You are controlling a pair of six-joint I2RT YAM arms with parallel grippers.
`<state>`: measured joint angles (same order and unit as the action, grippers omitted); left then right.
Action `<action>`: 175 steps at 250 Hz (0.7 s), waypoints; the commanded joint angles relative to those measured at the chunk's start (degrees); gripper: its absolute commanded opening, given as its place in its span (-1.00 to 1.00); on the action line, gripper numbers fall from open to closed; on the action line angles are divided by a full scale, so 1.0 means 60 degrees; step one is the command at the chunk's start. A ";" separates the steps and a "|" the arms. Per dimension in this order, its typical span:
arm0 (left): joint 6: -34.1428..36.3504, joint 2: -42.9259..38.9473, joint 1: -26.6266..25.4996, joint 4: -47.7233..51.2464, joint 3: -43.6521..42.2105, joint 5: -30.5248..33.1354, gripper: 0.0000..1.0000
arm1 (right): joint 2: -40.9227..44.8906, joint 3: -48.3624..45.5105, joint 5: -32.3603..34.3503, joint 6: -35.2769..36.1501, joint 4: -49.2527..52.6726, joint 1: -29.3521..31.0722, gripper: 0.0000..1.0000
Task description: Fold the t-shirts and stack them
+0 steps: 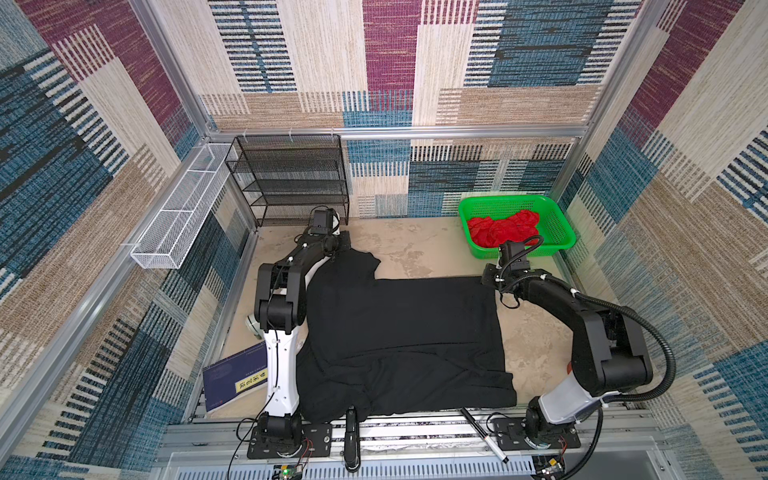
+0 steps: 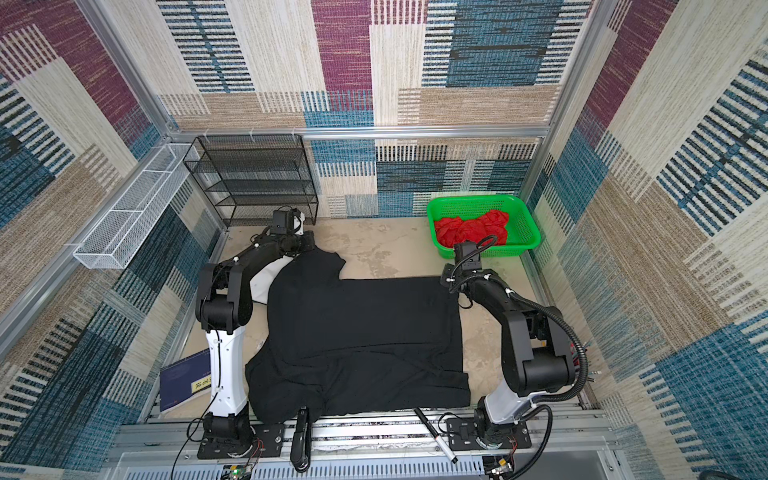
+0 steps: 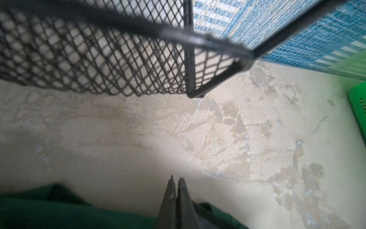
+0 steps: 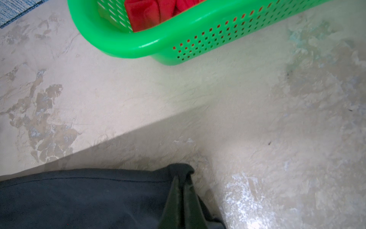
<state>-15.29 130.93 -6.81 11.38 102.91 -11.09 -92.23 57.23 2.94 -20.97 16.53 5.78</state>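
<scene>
Covering most of the table (image 1: 415, 249), one dark t-shirt (image 1: 399, 332) lies spread; behind stand one black mesh rack (image 1: 291, 178) and one green basket (image 1: 559, 216) holding one red t-shirt (image 1: 503, 228). The right gripper (image 4: 181, 178) pinches the dark t-shirt's corner; the left gripper (image 3: 175, 181) is pressed together (hold unclear).

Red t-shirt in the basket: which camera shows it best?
Both top views: nearly the whole crumpled red t-shirt lies in the green basket, seen from above. The right wrist view crops it to one red corner. The left wrist view shows just an edge of the basket, and no red t-shirt.
</scene>
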 commanded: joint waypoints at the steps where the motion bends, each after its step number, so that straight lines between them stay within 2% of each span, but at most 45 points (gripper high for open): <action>1: -0.0003 -0.0406 -0.0008 -0.0212 -0.0135 0.0264 -1.00 | 0.0085 0.0009 -0.0150 -0.0050 -0.0209 0.0003 -1.00; 36: -0.0044 -0.1053 -0.0008 -0.0265 -0.0492 0.0126 -1.00 | -0.0043 0.0379 -0.0157 0.0038 -0.0247 0.0003 -1.00; 92: -0.0638 -0.2486 0.0051 -0.0049 -0.1322 0.0210 -1.00 | -0.0817 0.2063 0.0771 0.0359 0.0607 -0.0040 -1.00; 122: -0.0893 -0.3406 0.0106 -0.0327 -0.1922 0.0197 -1.00 | -0.0831 0.2321 0.0786 0.0464 0.0540 -0.0187 -1.00; 175: -0.0704 -0.4156 0.0233 0.0183 -0.1145 0.0453 -1.00 | -0.0843 0.2903 0.0654 0.0776 0.0336 -0.0781 -1.00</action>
<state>-19.33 107.66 -5.82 11.92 93.14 -10.37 -97.21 72.84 5.67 -17.96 20.84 2.87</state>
